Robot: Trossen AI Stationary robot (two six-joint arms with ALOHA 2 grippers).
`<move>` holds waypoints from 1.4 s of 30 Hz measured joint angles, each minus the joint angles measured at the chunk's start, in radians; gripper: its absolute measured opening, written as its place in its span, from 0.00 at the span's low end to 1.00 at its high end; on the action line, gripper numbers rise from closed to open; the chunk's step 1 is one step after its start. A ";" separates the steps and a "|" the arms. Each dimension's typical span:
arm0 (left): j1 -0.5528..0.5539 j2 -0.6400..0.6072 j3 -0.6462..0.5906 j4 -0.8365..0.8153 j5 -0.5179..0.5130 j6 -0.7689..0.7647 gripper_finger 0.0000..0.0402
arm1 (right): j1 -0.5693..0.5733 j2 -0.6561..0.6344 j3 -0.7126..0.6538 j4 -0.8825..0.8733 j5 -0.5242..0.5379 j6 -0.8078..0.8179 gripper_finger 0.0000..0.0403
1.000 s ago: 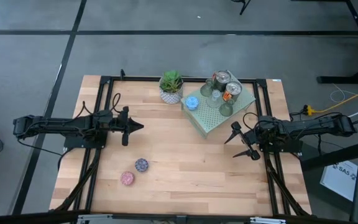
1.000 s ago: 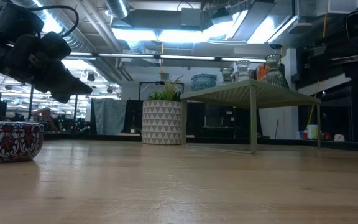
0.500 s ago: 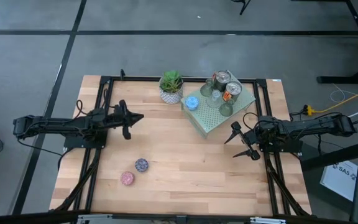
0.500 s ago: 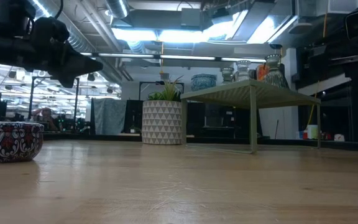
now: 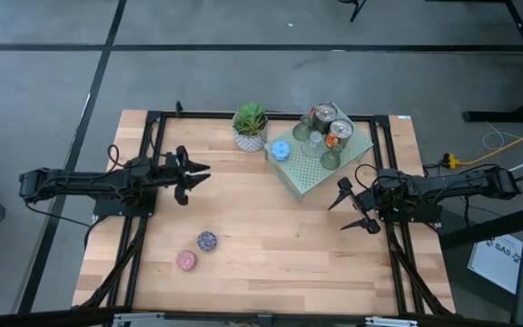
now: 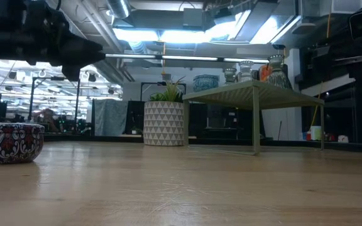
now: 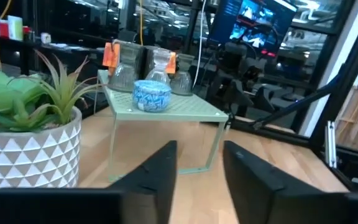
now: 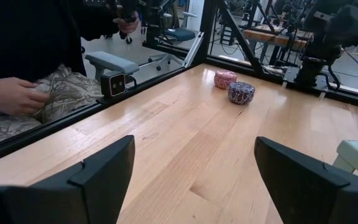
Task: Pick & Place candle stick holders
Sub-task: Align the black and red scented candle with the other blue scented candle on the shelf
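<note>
Several small holders stand on the pale green slab [image 5: 311, 163] at the far right: a blue one [image 5: 280, 150], two shiny silver-copper ones [image 5: 324, 113] and glass ones [image 5: 313, 145]. A purple mosaic holder [image 5: 207, 241] and a pink holder [image 5: 186, 261] sit on the bare wood at the near left. My left gripper [image 5: 202, 173] hangs open and empty above the table's left half, pointing toward the slab; the blue holder [image 7: 151, 95] shows ahead of it. My right gripper [image 5: 352, 207] waits wide open and empty at the right, near the slab's near corner.
A green plant in a white patterned pot [image 5: 250, 127] stands at the far edge, left of the slab. Bare wood lies between the two grippers. A person's hand and sleeve [image 8: 11, 93] show beyond the table's edge. A patterned holder [image 6: 10, 143] sits close at the low view's left.
My left gripper has risen and gone a little toward the table's far edge, still pointing toward the slab. The holders and my right arm have kept still.
</note>
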 joint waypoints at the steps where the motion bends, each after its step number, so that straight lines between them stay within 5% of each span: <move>1: 0.000 0.004 0.004 0.000 0.005 -0.002 0.34 | 0.000 0.000 0.000 0.000 0.000 0.000 0.82; 11: -0.098 0.166 0.166 -0.211 -0.015 0.034 0.57 | 0.000 0.000 0.000 0.000 0.000 0.000 0.82; 23: -0.270 0.433 0.526 -0.616 -0.067 0.053 0.57 | 0.000 0.000 0.000 0.000 0.001 0.000 0.82; 29: -0.380 0.495 0.666 -0.843 -0.085 -0.070 0.57 | 0.000 0.000 0.000 0.000 0.001 0.000 0.82; 42: -0.578 0.699 0.681 -0.959 -0.102 -0.385 0.52 | 0.000 0.000 0.000 0.000 0.004 0.000 0.83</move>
